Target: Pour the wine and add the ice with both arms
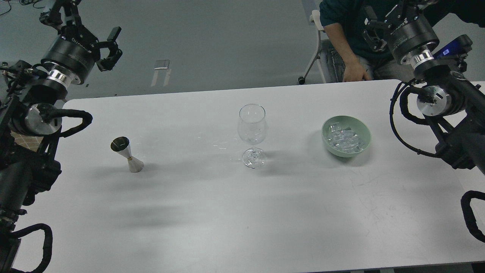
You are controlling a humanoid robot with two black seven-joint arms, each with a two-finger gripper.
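Note:
A clear stemmed glass stands upright and empty at the table's middle. Left of it is a silver jigger; its cup looks dark inside and no wine shows. The ice is a pile of clear cubes in a pale green bowl to the right of the glass. My left gripper hangs open above the floor beyond the table's far left corner, holding nothing. Beyond the far right edge, my right gripper is raised with its fingers apart and nothing in them, dark against a seated person.
The white table has wide bare room in front. A person in a teal sleeve sits behind the far edge, hand near the table, on a wheeled chair. My arms' elbows and cables flank both sides.

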